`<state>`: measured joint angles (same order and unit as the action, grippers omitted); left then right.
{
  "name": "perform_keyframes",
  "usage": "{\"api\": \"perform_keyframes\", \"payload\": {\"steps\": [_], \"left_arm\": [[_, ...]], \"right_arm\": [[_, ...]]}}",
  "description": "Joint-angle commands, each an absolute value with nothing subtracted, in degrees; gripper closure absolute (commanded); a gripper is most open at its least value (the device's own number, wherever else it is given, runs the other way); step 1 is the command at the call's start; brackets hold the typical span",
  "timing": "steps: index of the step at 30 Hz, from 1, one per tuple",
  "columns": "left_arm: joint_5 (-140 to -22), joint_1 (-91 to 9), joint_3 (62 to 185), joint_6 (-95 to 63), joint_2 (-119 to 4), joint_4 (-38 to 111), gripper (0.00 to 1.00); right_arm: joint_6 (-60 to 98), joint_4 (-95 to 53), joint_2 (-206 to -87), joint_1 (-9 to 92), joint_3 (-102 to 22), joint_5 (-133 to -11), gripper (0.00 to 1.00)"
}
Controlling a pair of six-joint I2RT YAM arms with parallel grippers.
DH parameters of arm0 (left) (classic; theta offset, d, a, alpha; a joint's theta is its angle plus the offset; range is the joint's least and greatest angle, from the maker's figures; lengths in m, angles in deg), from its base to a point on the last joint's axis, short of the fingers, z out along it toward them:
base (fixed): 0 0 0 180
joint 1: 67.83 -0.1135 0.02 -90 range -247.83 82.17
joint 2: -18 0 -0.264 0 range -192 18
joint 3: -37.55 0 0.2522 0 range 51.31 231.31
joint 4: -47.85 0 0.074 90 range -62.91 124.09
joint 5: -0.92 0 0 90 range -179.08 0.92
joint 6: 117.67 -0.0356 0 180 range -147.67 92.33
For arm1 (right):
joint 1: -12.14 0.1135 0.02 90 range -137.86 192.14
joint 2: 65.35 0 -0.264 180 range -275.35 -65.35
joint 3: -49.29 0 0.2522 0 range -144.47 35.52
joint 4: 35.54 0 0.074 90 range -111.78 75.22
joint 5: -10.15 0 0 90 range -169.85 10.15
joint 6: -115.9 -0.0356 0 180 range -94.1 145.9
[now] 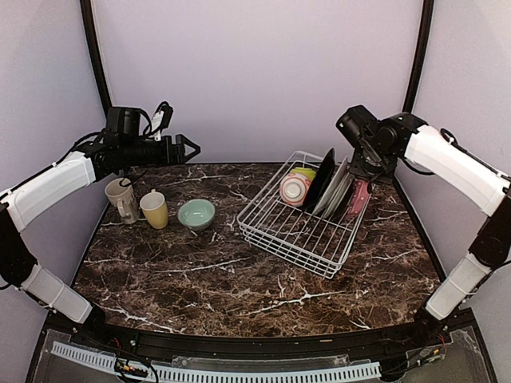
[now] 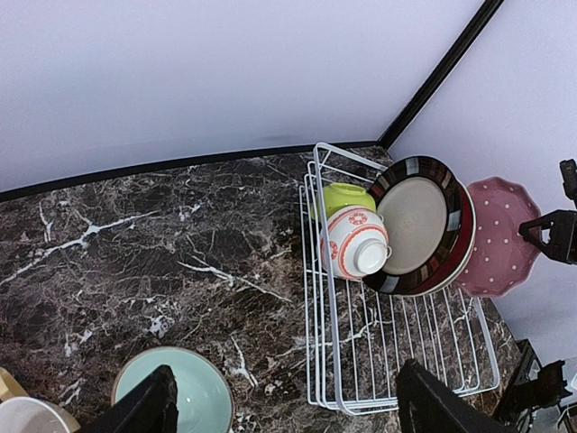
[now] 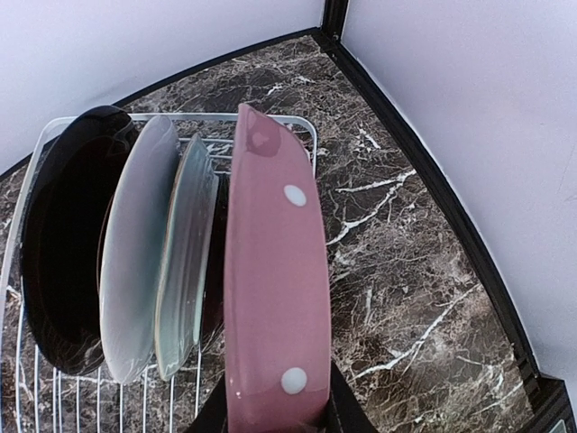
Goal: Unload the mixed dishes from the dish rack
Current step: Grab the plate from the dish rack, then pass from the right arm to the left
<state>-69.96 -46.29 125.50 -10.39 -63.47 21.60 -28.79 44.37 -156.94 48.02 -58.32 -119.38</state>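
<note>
Pinching the pink dotted plate (image 3: 275, 271) by its rim, your right gripper (image 3: 279, 417) holds it upright and edge-on at the right end of the dish rack (image 1: 297, 231). That probably lets it come straight out without knocking the pale-green plate (image 3: 185, 271) beside it. Your left gripper (image 1: 190, 148) hangs spread and empty at the top view's upper left, above the beige mug (image 1: 120, 199), yellow mug (image 1: 155, 209) and mint bowl (image 1: 196, 214), apart from the rack.

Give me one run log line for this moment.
right gripper shut on pink dotted plate at dish rack | left gripper open, empty | beige mug, yellow mug, mint bowl on table
</note>
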Motion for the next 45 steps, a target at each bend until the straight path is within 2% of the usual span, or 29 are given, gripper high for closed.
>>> {"api": "perform_keyframes", "payload": {"steps": [1,13,20,30,34,41,45], "left_arm": [[-68.9,-46.0,125.3,-9.8,-63.6,21.3,0.17],[-68.5,-46.0,125.3,-9.4,-63.8,21.4,0.17],[-68.7,-45.9,125.1,-9.4,-63.8,21.6,0.17],[-68.5,-45.2,125.2,-9.7,-64.4,21.4,0.17],[-67.3,-44.8,125.4,-9.5,-65.1,21.6,0.16],[-59.5,-44.3,125.9,-6.8,-68.0,23.4,0.16],[-52.5,-43.4,125.5,-2.6,-69.3,27.2,0.16]], "right_arm": [[-28.5,38.1,-151.0,49.0,-57.7,-118.0,1.0],[-25.3,35.8,-144.0,49.0,-51.5,-114.4,1.0],[-19.9,26.3,-133.9,47.5,-41.4,-105.7,1.0],[-20.3,24.7,-122.5,46.1,-36.2,-99.8,1.0],[-17.9,19.6,-118.4,46.1,-34.6,-93.6,1.0],[-14.8,11.1,-115.9,46.1,-32.9,-85.1,1.0],[-13.5,1.6,-119.1,46.1,-31.6,-74.5,1.0]]}}
